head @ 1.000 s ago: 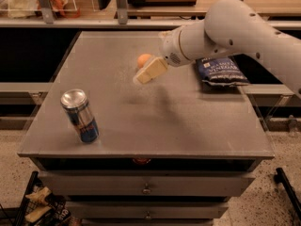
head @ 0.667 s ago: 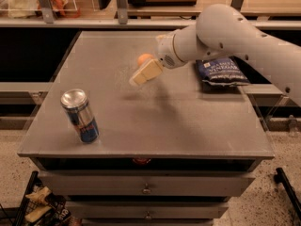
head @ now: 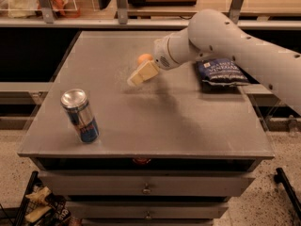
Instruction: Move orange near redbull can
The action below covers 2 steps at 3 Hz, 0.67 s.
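Observation:
The orange (head: pixel 145 59) lies on the grey table (head: pixel 178 126) toward the back middle, partly hidden behind my gripper. My gripper (head: pixel 140 74) hangs just in front of and over the orange, its cream-coloured tip pointing down and left. The redbull can (head: pixel 80 115) stands upright near the table's front left, well apart from the orange and the gripper. My white arm (head: pixel 225 41) reaches in from the right.
A dark blue chip bag (head: pixel 221 72) lies at the table's right side under my arm. Shelving with a rail runs behind the table. Drawers (head: pixel 146 187) sit below the front edge.
My arm and gripper have shifted slightly to the left. The orange and the can have stayed where they were.

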### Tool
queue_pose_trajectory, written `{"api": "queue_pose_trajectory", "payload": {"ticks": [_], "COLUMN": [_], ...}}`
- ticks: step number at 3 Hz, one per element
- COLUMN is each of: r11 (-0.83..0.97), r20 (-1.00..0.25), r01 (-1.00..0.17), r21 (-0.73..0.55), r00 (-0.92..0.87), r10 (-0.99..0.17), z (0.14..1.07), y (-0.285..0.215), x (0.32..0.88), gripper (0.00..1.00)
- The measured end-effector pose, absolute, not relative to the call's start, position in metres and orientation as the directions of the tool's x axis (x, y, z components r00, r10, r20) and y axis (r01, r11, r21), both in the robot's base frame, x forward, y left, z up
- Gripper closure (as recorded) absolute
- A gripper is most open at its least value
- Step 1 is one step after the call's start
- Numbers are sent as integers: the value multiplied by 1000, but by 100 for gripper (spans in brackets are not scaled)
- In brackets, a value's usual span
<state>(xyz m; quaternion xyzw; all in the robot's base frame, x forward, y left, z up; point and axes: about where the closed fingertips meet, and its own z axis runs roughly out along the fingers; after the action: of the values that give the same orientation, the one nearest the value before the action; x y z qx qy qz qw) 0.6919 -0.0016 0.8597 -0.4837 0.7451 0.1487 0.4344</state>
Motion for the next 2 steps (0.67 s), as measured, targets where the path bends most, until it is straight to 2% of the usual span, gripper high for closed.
{"api": "queue_pose_trajectory", "payload": {"ticks": [1,2], "r11": [496,500], "r20": [-796,-802], "r01": [-848,-847], "r21": [-188,-178], "r00": [-164,-170], "r10": [-582,-573], "z": [855,854], "y": [3,5], "x": [700,704], "gripper": [17,40]}}
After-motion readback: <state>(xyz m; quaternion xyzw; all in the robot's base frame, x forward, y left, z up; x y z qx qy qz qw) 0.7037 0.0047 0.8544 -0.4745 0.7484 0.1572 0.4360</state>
